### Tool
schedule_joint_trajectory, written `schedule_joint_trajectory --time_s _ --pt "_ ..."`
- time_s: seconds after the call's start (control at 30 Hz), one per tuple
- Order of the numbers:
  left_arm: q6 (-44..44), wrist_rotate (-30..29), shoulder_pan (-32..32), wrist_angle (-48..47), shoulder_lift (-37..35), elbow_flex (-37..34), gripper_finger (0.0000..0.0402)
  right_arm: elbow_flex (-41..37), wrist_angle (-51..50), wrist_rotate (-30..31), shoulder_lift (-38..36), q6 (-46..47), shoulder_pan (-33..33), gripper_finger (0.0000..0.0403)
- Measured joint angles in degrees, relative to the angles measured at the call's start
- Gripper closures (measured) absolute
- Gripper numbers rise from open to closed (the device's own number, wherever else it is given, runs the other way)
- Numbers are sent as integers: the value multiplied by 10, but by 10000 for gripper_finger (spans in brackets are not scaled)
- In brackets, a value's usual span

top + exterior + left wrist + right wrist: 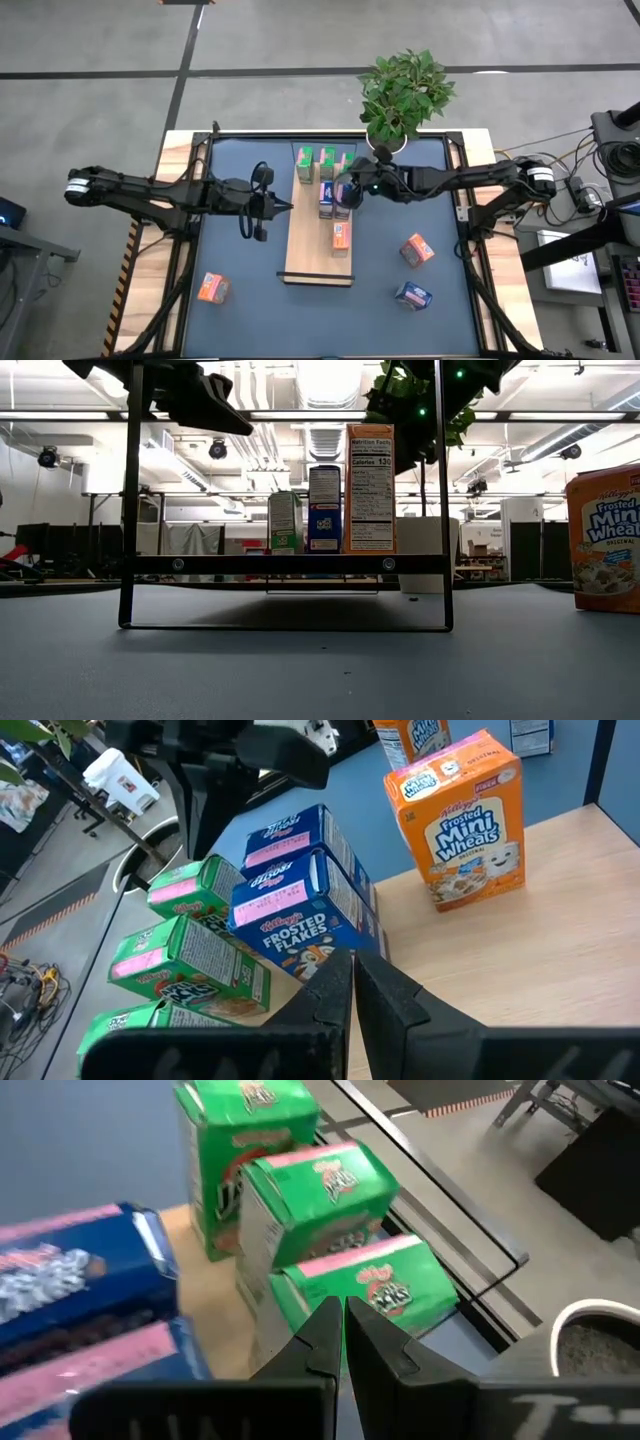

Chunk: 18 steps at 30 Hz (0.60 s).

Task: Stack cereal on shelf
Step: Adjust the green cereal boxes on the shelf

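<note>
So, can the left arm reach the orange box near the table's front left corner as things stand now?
Probably yes. The orange box lies alone on the mat, on the left arm's side. The left tool is shut beside the shelf, and nothing blocks the way.

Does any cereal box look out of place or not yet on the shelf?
Yes. Three boxes lie loose on the blue table, off the shelf: an orange box near the left front, another orange box and a blue box on the right.

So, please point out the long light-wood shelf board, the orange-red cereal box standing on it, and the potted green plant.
Long light-wood shelf board (310, 262), high view, bare near end.
Orange-red cereal box (341, 236), high view, top face.
Potted green plant (405, 90), high view, leaves.
</note>
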Motion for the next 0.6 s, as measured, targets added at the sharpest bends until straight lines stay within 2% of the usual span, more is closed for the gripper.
schedule_joint_trajectory --time_s 0.6 --pt "0 0 0 -2 1 0 402 0 2 5 18 -61 -20 394"
